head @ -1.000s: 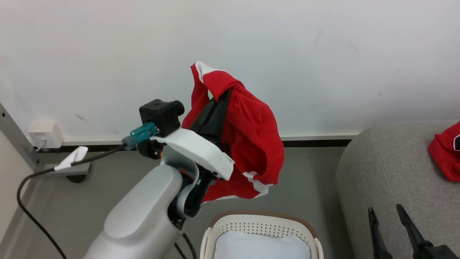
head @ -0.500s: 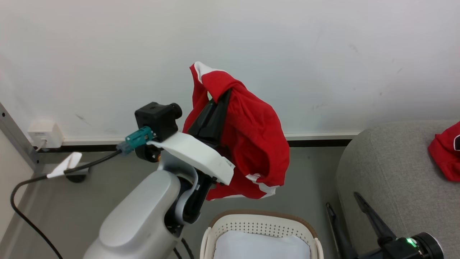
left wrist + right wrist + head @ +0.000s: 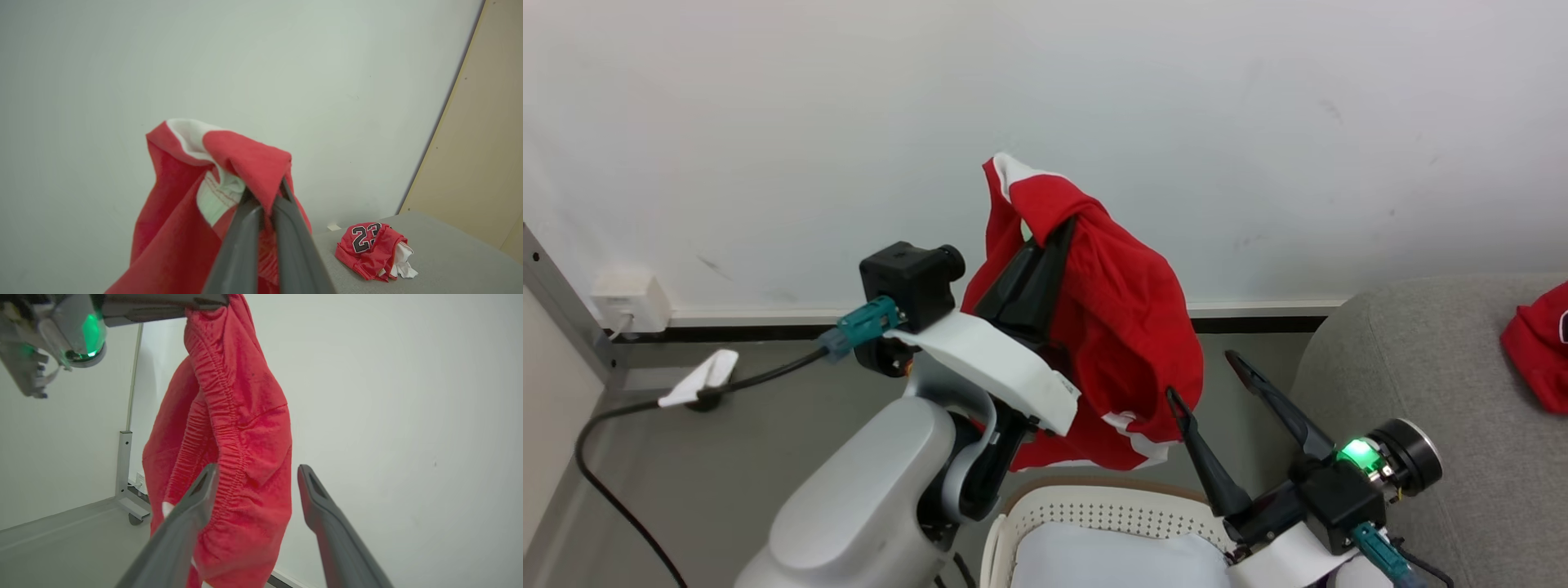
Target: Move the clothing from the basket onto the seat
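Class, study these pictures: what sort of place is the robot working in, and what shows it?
Likely an indoor room staged as a living space, perhaps a lab: a grey upholstered seat, a cream laundry basket on a grey floor, a plain white wall with a socket.

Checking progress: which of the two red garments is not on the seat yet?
The shorts, hanging from the shut left gripper. The other one, the jersey printed 23, already lies crumpled on the grey seat.
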{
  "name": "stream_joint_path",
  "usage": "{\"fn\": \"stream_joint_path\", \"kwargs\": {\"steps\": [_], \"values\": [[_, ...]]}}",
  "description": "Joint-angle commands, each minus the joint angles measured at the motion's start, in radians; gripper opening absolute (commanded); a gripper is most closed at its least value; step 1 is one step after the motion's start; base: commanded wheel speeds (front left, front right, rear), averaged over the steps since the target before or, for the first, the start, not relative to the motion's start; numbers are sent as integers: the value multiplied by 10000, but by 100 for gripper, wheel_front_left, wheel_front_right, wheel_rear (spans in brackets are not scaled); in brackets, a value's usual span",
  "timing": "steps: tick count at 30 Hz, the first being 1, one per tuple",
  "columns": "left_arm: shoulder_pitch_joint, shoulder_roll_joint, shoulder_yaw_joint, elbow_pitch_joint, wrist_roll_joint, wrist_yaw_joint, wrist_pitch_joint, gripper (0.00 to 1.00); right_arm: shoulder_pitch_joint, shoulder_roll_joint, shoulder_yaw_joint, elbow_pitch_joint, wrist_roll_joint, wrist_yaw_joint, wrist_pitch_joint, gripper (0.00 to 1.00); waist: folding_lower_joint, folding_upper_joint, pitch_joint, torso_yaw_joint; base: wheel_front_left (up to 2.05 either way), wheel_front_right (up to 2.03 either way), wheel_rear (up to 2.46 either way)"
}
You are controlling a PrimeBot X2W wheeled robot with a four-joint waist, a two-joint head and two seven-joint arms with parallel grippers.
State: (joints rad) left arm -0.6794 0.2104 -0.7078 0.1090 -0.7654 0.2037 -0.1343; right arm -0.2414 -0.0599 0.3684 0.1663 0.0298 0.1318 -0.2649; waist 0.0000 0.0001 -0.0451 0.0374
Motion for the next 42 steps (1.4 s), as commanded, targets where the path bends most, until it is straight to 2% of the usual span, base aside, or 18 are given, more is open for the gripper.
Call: {"fn": "stream_joint_path", "kwargs": {"steps": [1, 10, 14, 23, 33, 42], "values": [[-52, -9, -15, -37, 81, 21, 11, 0, -221, 42, 31, 165, -115, -22, 11, 100, 0, -1, 5, 43, 0, 0, 0], [-210, -301, -334, 73, 182, -43, 64, 0, -1106, 76, 488, 855, 293, -22, 11, 100, 0, -1, -26, 341, 0, 0, 0], [-292, -364, -452, 12, 220, -55, 115, 0, -1321, 78, 470, 1268, -182, -22, 11, 100, 0, -1, -39, 400, 0, 0, 0], [-407, -501, -694, -344, 213, -74, 333, 0, -1746, 82, 140, 2116, -764, -22, 11, 100, 0, -1, -45, 481, 0, 0, 0], [-363, -538, -889, -623, 87, -100, 510, 0, -2159, 84, -855, 2453, -1257, -22, 11, 100, 0, -1, -94, 564, 0, 0, 0], [-322, -596, -956, -726, -86, -182, 581, 0, -2545, 83, -759, 3532, -754, -22, 11, 100, 0, -1, -134, 669, 0, 0, 0]]}}
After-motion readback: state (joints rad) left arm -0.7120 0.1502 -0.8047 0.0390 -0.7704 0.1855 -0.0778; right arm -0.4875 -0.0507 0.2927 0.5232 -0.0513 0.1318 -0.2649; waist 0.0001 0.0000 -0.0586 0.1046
